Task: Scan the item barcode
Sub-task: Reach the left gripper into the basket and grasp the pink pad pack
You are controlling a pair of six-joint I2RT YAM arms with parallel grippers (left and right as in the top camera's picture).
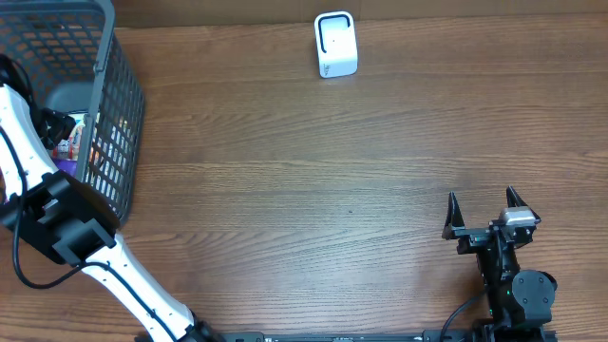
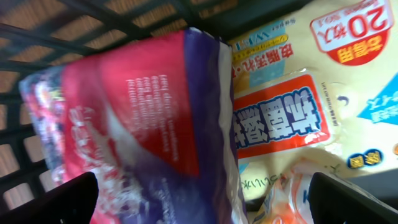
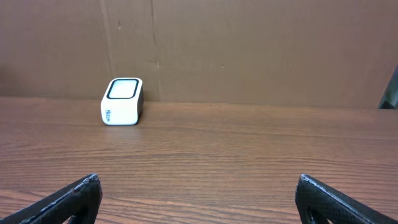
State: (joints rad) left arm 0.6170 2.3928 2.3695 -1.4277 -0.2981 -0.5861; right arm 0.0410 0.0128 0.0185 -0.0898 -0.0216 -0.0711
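- Closest to the lens, in the left wrist view: red-and-purple packet (image 2: 155,124), filling the picture from 9 o'clock to the centre, blurred by nearness.
- Just above it: left gripper (image 2: 205,208), spread wide, one dark fingertip (image 2: 62,202) at 8 o'clock and the other at 4 o'clock, nothing pinched between them. Cannot tell whether already touching the wrapper.
- Long axis of this packet: roughly 12 to 6 o'clock, leaning a little toward 5. Line between the two fingertips: 9 to 3 o'clock, thus across that axis. Seems to suit a pinch over the narrow side after a short descent.
- Toward 2 o'clock, beside and partly under it: yellow packet (image 2: 298,106) with a red label. At 5 o'clock, only a corner of an orange packet (image 2: 280,202).
- All of these inside the grey basket (image 1: 123,114), at the 9 to 10 o'clock corner of the table (image 1: 285,190) in the overhead view.
- Probably the item to scan: the red-and-purple packet, being centred under the fingers. No barcode visible on the face shown.
- At 4 o'clock of the table: right gripper (image 1: 482,199), also spread and empty, well apart from the basket. Left arm clearly the nearer one.
- At the 12 o'clock edge: white scanner (image 1: 335,45), about 3 o'clock from the basket, slightly toward 2. Calls for a carry that way once the packet is lifted.
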